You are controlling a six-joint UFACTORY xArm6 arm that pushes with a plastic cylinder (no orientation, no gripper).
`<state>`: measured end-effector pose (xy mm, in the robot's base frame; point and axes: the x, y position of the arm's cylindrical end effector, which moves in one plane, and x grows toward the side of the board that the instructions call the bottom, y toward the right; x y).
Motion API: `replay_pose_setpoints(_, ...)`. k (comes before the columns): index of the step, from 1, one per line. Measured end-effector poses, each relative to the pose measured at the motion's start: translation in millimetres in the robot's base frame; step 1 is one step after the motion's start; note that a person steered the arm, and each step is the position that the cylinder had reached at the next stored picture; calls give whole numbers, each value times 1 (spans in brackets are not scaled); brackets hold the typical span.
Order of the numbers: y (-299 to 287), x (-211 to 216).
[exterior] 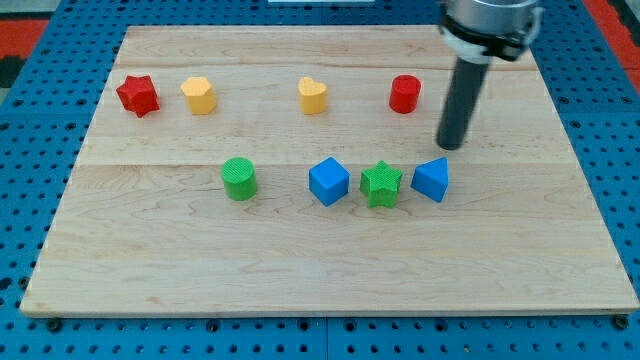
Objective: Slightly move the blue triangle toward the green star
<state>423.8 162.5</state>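
Observation:
The blue triangle [431,180] lies on the wooden board right of centre. The green star [381,184] sits just to its left, a small gap between them. A blue cube [328,181] stands left of the star. My tip [451,146] is the lower end of the dark rod, just above and slightly right of the blue triangle in the view, close to it but apart from it.
A green cylinder [239,179] stands left of centre. Along the top row are a red star [138,95], a yellow block [199,95], a yellow heart [313,96] and a red cylinder [404,94]. The board's right edge [590,200] is near.

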Motion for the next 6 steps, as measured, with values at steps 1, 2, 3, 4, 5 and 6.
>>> replay_pose_setpoints(1,-2,33)
replay_pose_setpoints(2,-18,43)
replay_pose_setpoints(3,-31,43)
replay_pose_setpoints(4,-26,43)
replay_pose_setpoints(5,-21,43)
replay_pose_setpoints(6,-14,43)
